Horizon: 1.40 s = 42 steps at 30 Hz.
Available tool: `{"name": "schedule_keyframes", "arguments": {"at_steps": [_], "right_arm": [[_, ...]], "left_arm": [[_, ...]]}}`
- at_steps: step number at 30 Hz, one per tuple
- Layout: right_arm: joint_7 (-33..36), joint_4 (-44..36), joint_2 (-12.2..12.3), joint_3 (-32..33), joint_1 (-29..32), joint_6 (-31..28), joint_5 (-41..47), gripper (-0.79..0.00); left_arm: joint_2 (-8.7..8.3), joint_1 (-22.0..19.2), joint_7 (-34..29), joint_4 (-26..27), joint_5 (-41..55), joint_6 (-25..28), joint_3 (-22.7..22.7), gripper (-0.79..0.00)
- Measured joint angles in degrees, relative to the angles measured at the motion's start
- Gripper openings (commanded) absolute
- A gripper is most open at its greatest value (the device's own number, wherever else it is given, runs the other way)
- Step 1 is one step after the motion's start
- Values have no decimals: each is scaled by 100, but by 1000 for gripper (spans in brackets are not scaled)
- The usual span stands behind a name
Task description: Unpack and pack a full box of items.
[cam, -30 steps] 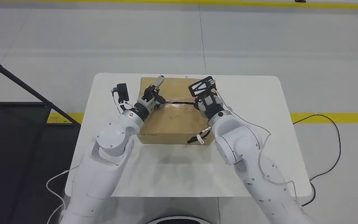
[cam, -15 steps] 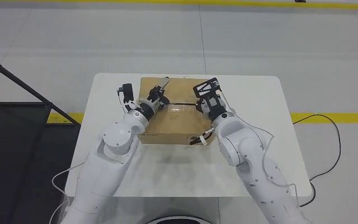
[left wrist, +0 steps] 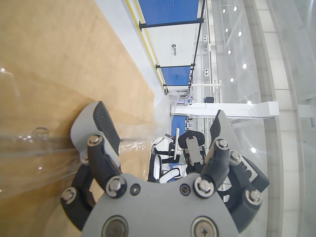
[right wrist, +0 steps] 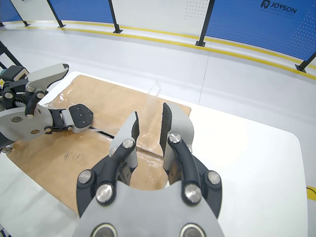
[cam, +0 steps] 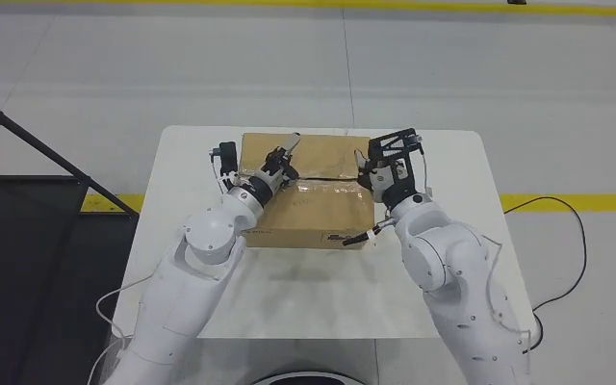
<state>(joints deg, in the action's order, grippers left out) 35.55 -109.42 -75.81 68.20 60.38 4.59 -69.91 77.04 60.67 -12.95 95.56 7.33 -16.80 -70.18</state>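
Box (cam: 308, 207) top: L gripper (left wrist: 159, 114) spread wide, one finger down; R gripper (right wrist: 150, 110) narrow, astride tape strip (right wrist: 154, 92).

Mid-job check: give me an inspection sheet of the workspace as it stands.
Surface: white table, box standing on it.
Job's things: cardboard box, flaps closed; clear tape along its seam, one end lifted.
Clutter: nothing seen.
Grippers: left gripper open, one finger on the box top; right gripper open, lifted tape end between its fingers.
Cables: black cable on the floor beside the table.
Surroundings: yellow floor lines, blue and white panels.
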Motion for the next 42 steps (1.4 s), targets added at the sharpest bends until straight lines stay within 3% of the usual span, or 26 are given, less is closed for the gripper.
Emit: {"name": "schedule_keyframes", "arguments": {"at_steps": [17, 42], "right_arm": [[-451, -350, 116, 1314, 992, -353, 1151, -514], [-585, 63, 262, 2202, 1274, -1011, 1851, -514]], "left_arm": [[159, -426, 138, -262, -112, -115, 672, 0], [581, -1213, 673, -1152, 17, -12, 1636, 0]]}}
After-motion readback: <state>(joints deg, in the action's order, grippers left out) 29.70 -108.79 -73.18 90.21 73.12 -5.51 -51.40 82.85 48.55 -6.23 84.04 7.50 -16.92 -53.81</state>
